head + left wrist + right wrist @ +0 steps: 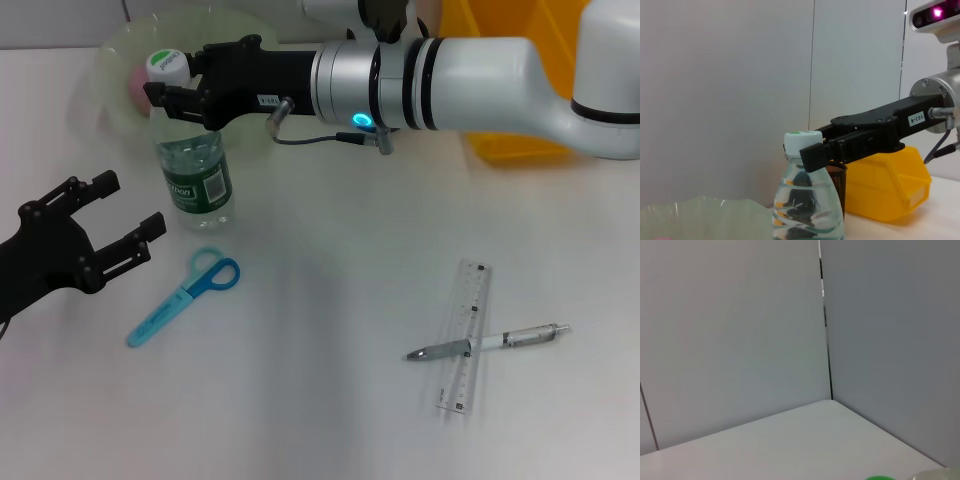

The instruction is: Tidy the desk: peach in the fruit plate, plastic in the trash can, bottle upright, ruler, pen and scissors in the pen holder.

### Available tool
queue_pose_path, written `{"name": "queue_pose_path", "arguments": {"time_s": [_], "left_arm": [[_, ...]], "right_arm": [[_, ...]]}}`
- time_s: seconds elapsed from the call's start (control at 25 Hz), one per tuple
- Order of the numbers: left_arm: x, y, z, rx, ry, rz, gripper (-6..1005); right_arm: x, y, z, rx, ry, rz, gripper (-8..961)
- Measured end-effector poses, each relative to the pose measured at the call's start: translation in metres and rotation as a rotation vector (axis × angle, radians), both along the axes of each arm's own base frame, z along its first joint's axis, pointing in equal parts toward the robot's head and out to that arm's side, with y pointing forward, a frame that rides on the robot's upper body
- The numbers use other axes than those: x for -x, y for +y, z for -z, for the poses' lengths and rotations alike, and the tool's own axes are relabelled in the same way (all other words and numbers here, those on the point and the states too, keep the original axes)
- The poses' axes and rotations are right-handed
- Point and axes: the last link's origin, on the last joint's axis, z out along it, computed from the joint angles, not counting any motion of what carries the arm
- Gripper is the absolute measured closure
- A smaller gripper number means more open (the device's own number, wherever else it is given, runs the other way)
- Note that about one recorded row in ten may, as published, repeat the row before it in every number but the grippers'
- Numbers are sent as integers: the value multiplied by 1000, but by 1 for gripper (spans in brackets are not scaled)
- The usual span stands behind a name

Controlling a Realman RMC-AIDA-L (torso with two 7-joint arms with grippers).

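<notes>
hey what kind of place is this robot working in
Probably an office-style desk setup: scissors, a ruler and a pen lie on it, with a black mesh pen holder and plain partition walls behind.

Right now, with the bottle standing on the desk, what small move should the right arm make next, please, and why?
Probably open the right end effector and draw it back from the bottle. The bottle already stands upright, with the fingers at its neck just under the white cap. The scissors, ruler and pen lie loose on the desk. The left end effector waits open beside the scissors.
</notes>
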Motion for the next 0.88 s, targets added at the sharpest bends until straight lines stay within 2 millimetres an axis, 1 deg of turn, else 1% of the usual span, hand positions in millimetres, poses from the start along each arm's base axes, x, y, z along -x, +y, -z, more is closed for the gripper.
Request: {"name": "queue_pose_path", "arguments": {"time_s": [0.2,0.4,0.68,0.88], "left_arm": [[0,-1,0,0,0,-1,211],[1,-2,0,0,0,-2,212],[1,-2,-1,1,-2,-2,212],[1,-2,-1,2,-4,1,212]], "right_arm": [[-1,0,0,1,0,2,510],[-3,-1,0,2,3,8,356],[-5,-2,-1,2,15,15,335],[-5,-5,-2,1,32,11,174]]}}
